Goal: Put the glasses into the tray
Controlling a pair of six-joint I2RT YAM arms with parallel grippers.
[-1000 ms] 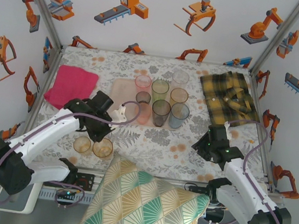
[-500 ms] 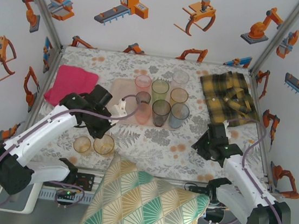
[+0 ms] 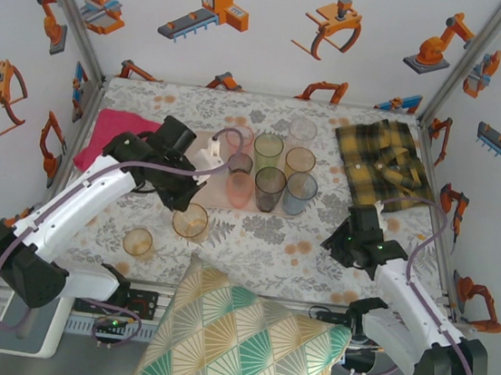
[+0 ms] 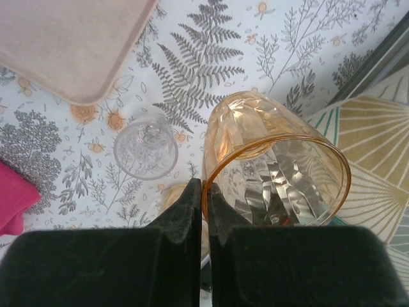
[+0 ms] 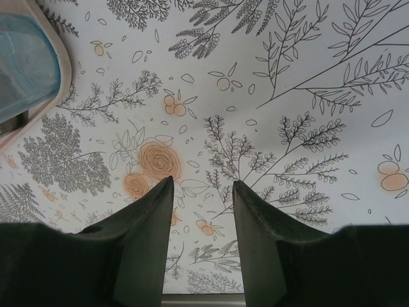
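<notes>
Left end effector on faceted, plastic-looking glass

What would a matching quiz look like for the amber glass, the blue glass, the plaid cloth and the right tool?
Things:
1. amber glass
2. blue glass
3. plaid cloth
4. right tool

States:
A. crumpled at the far right
B. open, above the floral tablecloth
C. pinched at its rim by the left tool
D. standing on the tray

Pairs: 1-C, 2-D, 3-A, 4-B
</notes>
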